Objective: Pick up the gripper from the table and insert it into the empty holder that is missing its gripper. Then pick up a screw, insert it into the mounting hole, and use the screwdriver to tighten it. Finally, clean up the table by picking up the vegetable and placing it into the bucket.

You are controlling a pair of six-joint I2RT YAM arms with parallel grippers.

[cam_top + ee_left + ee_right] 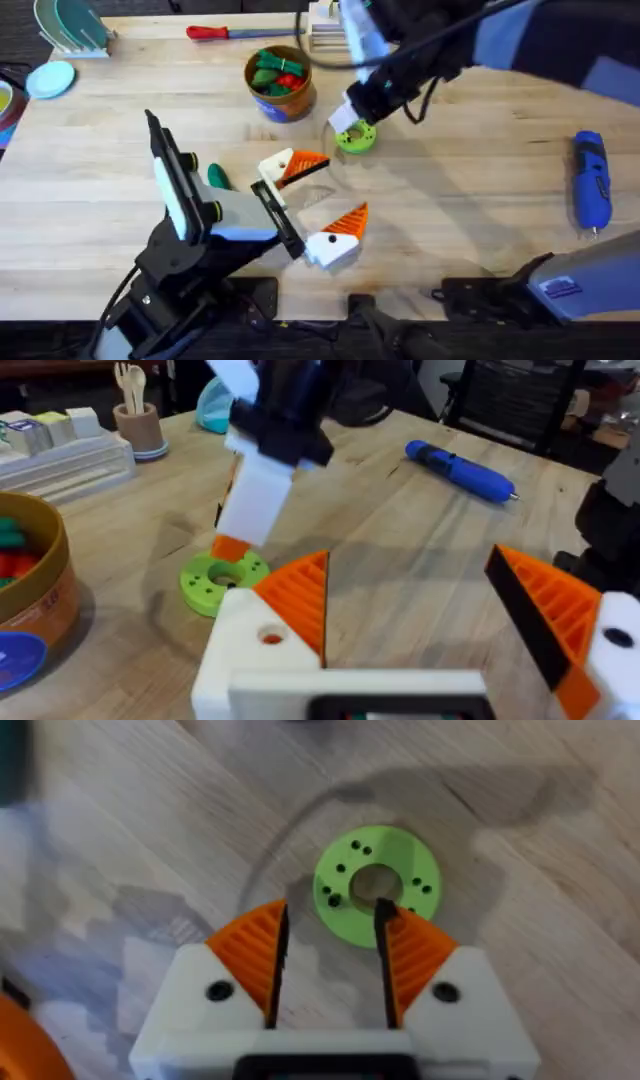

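Note:
My right gripper (pixel 350 122) (pixel 332 915) hangs open just over the green disc with holes (pixel 356 138) (pixel 376 885), with nothing between its orange pads. My left gripper (pixel 328 195) (pixel 408 575) stands open above the table (pixel 470 210), both fingers tipped orange. The loose gripper sits in its holder on my left gripper, its screw hole empty, and the screw stands in the green disc. The dark green vegetable (pixel 218 177) lies beside the left arm. The bucket (pixel 280 82) (pixel 40 610) holds toy vegetables at the back. The blue screwdriver (pixel 590 180) (pixel 460 468) lies at the far right.
A red-handled tool (pixel 215 32) lies along the back edge. A brown cup (pixel 138 422) of wooden cutlery and a white tray (pixel 60 455) stand behind the bucket. A teal disc (pixel 50 78) and a rack (pixel 70 25) sit at the back left.

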